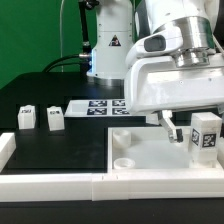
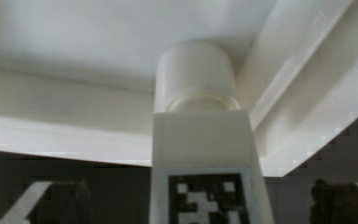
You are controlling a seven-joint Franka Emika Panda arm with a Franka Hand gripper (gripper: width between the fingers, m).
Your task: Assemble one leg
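Observation:
A white leg (image 1: 205, 135) with a black-and-white tag stands upright at the right side of the large white tray-like piece (image 1: 145, 165). My gripper (image 1: 198, 132) straddles it with the jaws apart. One finger (image 1: 172, 128) shows clear of the leg, the other is hidden behind it. In the wrist view the leg (image 2: 202, 140) points its round end at the tray (image 2: 69, 50). Dark fingers (image 2: 44, 202) stand off either side of it without touching, around my gripper (image 2: 197, 208). Two more legs (image 1: 27, 117) (image 1: 53, 119) stand on the black table at the exterior view's left.
The marker board (image 1: 100, 105) lies behind the tray. White border bars run along the front (image 1: 50, 185) and at the exterior view's left (image 1: 5, 150). Round sockets (image 1: 122, 158) show in the tray's left corners. The robot base (image 1: 108, 45) stands at the back.

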